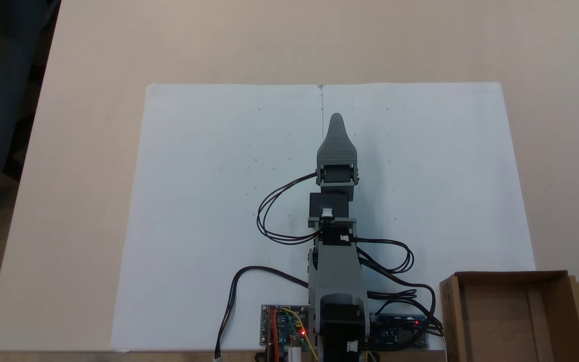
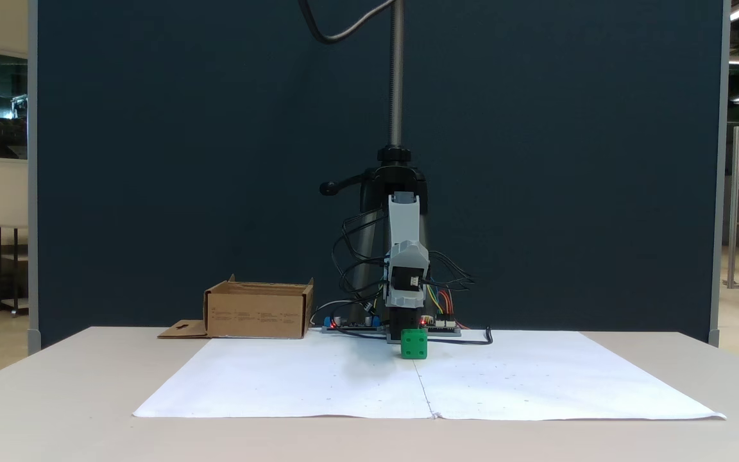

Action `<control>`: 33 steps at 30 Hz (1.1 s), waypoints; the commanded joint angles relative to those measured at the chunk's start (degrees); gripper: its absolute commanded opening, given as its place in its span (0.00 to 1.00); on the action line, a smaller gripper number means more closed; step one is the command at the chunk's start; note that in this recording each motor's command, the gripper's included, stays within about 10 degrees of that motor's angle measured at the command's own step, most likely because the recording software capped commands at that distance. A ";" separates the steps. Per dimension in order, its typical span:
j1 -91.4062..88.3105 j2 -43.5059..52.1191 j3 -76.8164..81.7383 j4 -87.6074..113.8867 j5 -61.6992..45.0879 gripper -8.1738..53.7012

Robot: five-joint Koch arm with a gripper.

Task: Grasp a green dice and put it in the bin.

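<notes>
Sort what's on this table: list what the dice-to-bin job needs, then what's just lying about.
Needed:
- green dice
- bin, a cardboard box
- gripper, above the dice

Lying about:
- white paper sheets under the arm
- circuit boards and black cables at the arm's base

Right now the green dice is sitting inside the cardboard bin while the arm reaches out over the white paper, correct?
Not quite. The green dice sits on the white paper in front of the arm, as a fixed view shows; the bin stands apart to the side. The arm does reach out over the paper.
</notes>
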 commanded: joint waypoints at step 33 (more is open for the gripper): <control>3.16 6.33 -15.47 24.96 -0.09 0.82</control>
